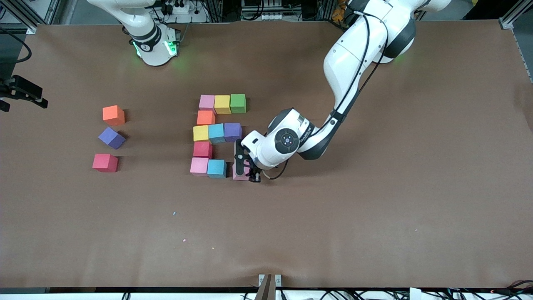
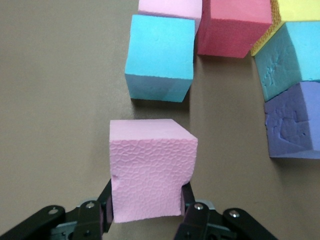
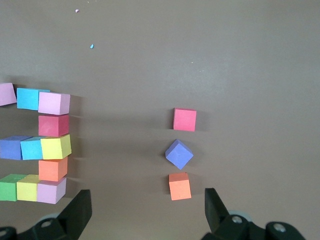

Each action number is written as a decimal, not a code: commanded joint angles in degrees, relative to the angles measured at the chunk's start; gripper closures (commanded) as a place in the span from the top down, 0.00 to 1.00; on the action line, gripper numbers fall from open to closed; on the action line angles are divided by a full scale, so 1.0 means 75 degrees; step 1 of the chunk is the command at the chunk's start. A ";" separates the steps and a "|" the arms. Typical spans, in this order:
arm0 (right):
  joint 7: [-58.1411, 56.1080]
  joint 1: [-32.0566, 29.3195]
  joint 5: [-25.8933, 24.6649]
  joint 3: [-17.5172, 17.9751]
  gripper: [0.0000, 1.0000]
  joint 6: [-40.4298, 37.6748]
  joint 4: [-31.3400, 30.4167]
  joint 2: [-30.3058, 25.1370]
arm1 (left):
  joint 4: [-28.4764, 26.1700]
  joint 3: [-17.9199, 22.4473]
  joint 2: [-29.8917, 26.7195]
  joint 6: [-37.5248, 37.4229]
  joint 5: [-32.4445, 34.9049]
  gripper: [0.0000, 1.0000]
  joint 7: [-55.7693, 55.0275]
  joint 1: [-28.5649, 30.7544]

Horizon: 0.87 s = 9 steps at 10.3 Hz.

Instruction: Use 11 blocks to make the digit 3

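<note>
While clamped between the left jaws, pink block (image 2: 150, 170) just beside the light-blue block (image 2: 160, 57).

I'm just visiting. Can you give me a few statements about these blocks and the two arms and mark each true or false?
1. The left gripper is shut on a pink block. True.
2. That pink block touches the light blue block. False: a gap separates them.
3. Three loose blocks lie toward the right arm's end. True: orange, purple, red.
4. The right gripper holds a block. False: it is open and holds nothing.
</note>
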 commanded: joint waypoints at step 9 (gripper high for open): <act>0.0082 -0.0129 -0.0029 0.0113 1.00 0.0052 -0.0127 -0.0079 | 0.0184 0.0103 0.0221 0.0296 -0.0265 0.47 0.0142 -0.0133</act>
